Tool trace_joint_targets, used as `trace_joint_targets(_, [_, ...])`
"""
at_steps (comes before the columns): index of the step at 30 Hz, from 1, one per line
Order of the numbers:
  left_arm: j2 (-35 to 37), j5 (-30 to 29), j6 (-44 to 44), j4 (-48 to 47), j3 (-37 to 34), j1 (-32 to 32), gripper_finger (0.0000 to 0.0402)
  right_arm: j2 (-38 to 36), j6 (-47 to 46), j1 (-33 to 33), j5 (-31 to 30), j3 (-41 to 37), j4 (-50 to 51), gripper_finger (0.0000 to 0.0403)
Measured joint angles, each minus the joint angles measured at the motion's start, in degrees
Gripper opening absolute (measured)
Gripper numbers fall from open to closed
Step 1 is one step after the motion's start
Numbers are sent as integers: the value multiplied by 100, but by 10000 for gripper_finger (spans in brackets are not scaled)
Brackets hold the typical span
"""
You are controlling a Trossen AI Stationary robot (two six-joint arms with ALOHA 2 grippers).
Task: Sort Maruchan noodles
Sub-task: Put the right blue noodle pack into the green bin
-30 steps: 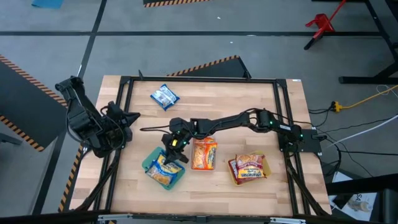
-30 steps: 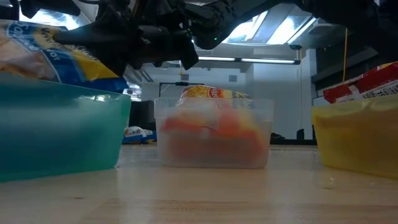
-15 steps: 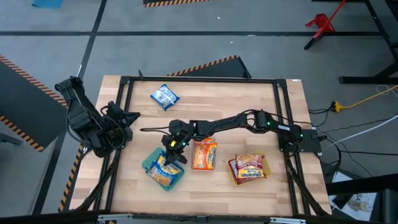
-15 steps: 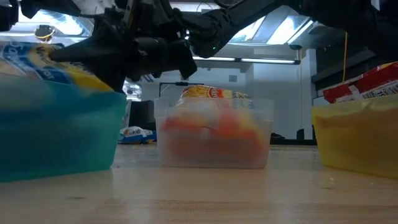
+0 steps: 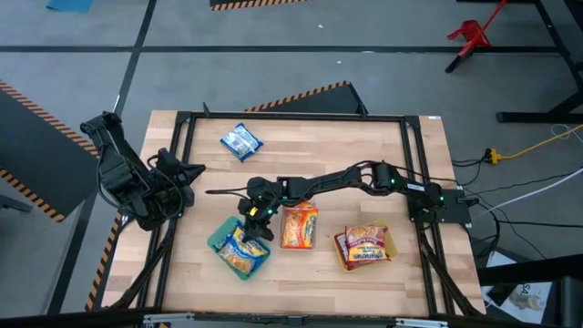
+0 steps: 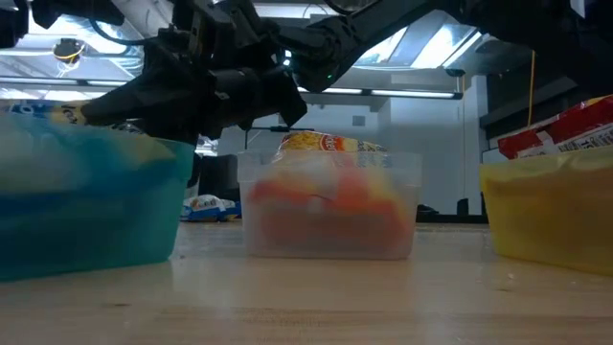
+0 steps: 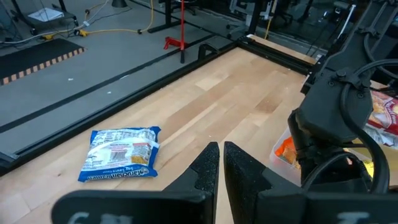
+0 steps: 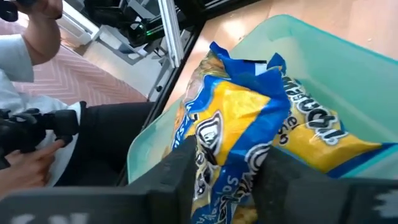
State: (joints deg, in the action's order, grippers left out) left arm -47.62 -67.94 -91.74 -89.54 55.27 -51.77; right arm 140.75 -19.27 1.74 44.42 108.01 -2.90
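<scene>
My right gripper [image 5: 256,223] reaches across the table and hangs over the teal tray [image 5: 219,242], its fingers [image 8: 180,163] parted a little either side of the blue-and-yellow packet [image 8: 249,130] lying in that tray; whether the pads are pressing the wrapper or have just let it go I cannot tell. My left gripper [image 7: 217,163] waits at the table's left edge, fingers almost together, holding nothing. The noodles are light, crinkly and slick, with a brittle block inside (squeeze hard and it cracks), so I judge the best hold is across a short edge or the crimped seam, gently. One blue-white packet [image 5: 241,141] lies loose on the boards near the far-left corner, well apart from the trays. Orange packets fill the clear tray [image 5: 299,226], red ones the yellow tray [image 5: 364,246]. The surface is pale wooden planking [image 5: 364,146] inside a black frame, on a grey floor with hazard-striped tape. A person's sleeve [image 8: 15,65] shows beyond the table.
</scene>
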Motion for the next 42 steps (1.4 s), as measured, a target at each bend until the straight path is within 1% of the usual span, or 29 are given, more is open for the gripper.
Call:
trace_joint_targets(7, [-1, 11, -2, 0, 0, 0, 17, 0, 152, -92, -35, 0, -41, 177])
trace_joint_targets(10, [-2, 13, -4, 0, 0, 0, 17, 0, 154, -156, -43, 0, -23, 196])
trace_joint_targets(13, [-1, 13, -4, 0, 0, -2, 17, -4, 157, -234, -38, 0, -25, 206])
trace_joint_targets(20, [0, 11, 33, 0, 0, -2, 17, -214, 528, -335, -44, 0, -76, 197])
trace_joint_targets(27, [-1, 9, 39, 2, 0, 0, 17, -302, 927, 20, 44, 0, -156, 180])
trace_joint_targets(32, [0, 7, 42, 2, 0, 0, 17, -302, 1612, 343, -708, 0, -219, 170])
trace_joint_targets(36, [0, 7, 37, 4, 0, 0, 17, -302, 1778, 391, -915, 0, -544, 164])
trace_joint_targets(39, [-1, 4, 37, 22, 0, 0, 17, -302, 1979, 391, -1168, 0, -457, 160])
trace_joint_targets(42, [0, -5, 37, 22, 0, 0, 17, -297, 1999, 381, -1238, 0, -473, 156])
